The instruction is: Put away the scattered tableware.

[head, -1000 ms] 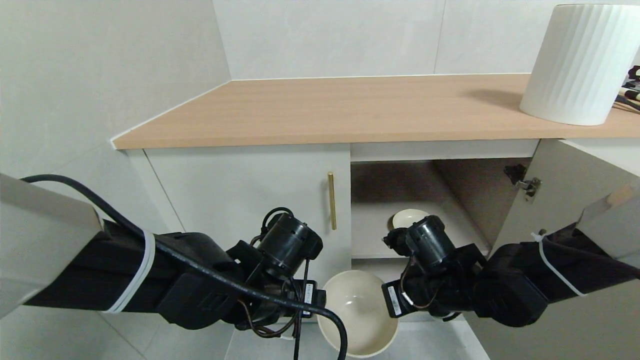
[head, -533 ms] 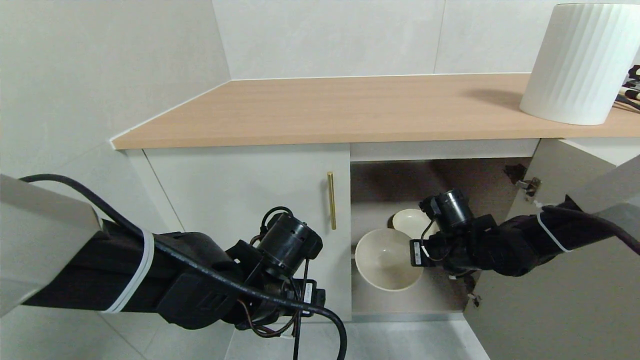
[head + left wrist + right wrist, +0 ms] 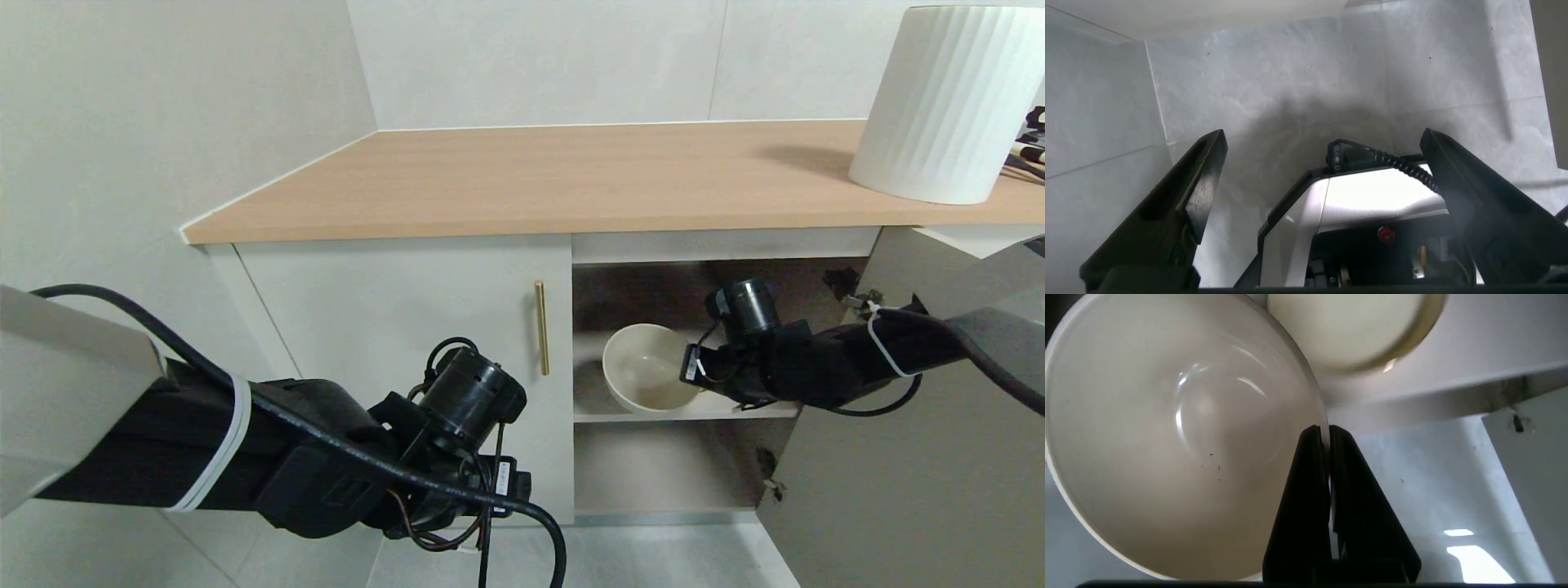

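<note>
A cream bowl hangs tilted in the open cabinet, just above the middle shelf. My right gripper is shut on its rim; in the right wrist view the black fingers pinch the edge of the bowl. A second cream bowl rests on the shelf just behind the held one. My left gripper is low in front of the closed left door, open, with floor tiles and part of my own white body in view between its fingers.
The right cabinet door stands swung open on the right. The left door is closed, with a gold handle. A white ribbed container stands on the wooden counter. A lower compartment sits under the shelf.
My right gripper has carried the bowl from in front of the cabinet forward into it, at about the same height. The left arm has not moved.
</note>
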